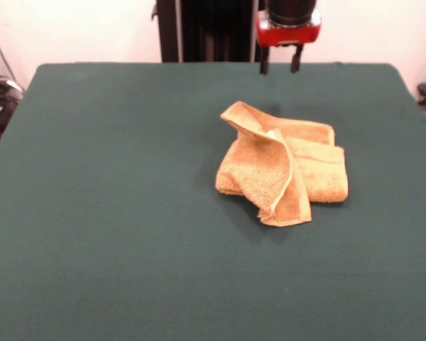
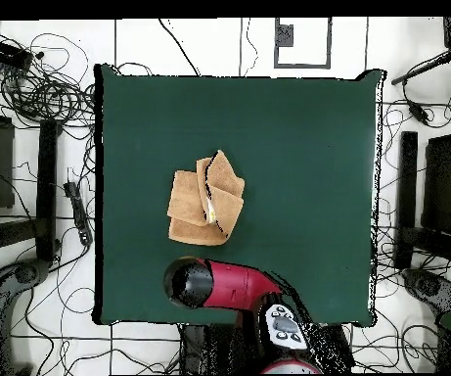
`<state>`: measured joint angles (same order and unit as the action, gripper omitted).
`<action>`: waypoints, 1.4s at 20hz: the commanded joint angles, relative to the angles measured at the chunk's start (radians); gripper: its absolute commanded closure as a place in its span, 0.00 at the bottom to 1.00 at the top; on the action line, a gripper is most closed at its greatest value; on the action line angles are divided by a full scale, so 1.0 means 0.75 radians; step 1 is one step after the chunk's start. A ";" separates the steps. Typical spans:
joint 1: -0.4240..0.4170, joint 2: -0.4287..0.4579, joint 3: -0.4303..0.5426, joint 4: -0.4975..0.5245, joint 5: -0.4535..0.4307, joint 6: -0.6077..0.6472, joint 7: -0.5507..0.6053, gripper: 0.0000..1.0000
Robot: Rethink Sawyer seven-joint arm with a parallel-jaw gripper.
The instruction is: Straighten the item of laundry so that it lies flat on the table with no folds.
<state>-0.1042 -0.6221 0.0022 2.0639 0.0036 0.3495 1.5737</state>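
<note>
A small golden-tan terry towel [image 1: 284, 163] lies crumpled on the large rectangular counter [image 1: 99, 213] with the dark green felt-like top. In the front view it sits a little toward three o'clock of the counter's middle, bunched into several overlapping layers. One hemmed flap rises from the eleven o'clock corner of the heap and drapes down toward six o'clock, ending in a narrow point. Beneath it, flatter folded layers stretch toward three o'clock, with their edges stacked one on another. A small pale patch shows near the top of the fold, too small to make out.

In the overhead view the towel [image 2: 205, 200] rests at about nine o'clock from the middle of the counter [image 2: 307, 147], and the red and black arm [image 2: 231, 283] hangs over the counter's six o'clock edge, just beside the cloth but apart from it.

In the front view the pincer [image 1: 280, 60] hangs at twelve o'clock, above the counter's far edge, with its two dark fingers [image 1: 265, 61] spread apart and grasping nothing. It is well clear of the towel.
</note>
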 commanded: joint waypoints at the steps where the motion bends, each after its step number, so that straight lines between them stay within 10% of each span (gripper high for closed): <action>1: 0.030 0.040 0.109 -0.041 -0.024 -0.092 0.179 0.00; 28: 0.030 0.046 0.107 -0.027 -0.010 -0.081 0.189 0.00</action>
<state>-0.1042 -0.5813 0.0022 2.0638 0.0038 0.3339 1.5737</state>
